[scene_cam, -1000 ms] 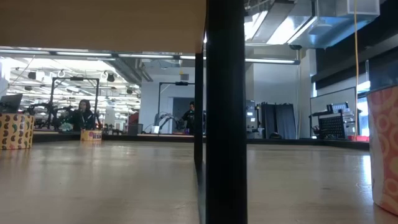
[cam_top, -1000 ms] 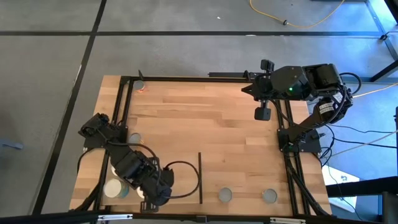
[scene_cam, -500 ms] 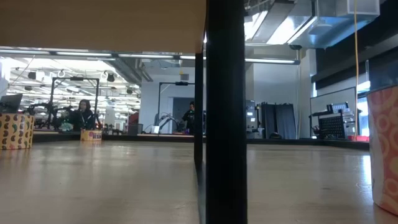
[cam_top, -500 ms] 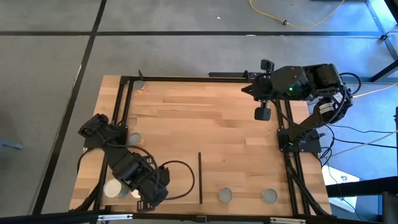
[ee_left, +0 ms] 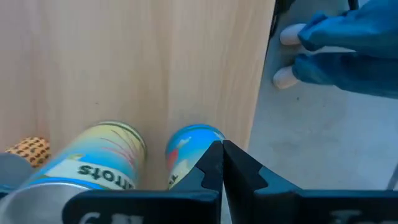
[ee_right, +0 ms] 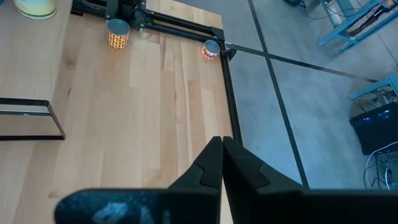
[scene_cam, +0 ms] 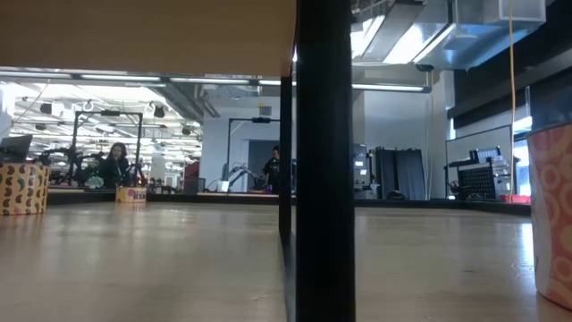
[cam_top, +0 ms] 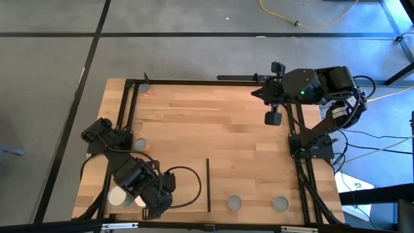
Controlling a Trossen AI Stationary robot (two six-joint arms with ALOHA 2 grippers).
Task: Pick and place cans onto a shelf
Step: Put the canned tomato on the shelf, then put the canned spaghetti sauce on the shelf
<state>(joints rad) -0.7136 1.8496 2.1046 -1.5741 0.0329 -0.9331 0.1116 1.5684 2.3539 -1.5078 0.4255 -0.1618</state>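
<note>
— How are the grippers seen?
— The left gripper [ee_left: 221,163] is clenched on nothing, beside two cans [ee_left: 99,158] at the table's near left corner. The right gripper [ee_right: 221,160] is also closed empty, parked at the far right.
— Other cans?
— Two [cam_top: 234,203] are stood near the front edge.

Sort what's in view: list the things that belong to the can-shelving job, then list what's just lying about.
Belongs to the job:
- cans with grey tops
- cream-topped can
- the two standing cans
- left pincer, shut, empty
- right pincer, shut, waiting at the far right

Just lying about:
- black metal frame
- yellow cable on the floor
- person's legs in blue trousers
</note>
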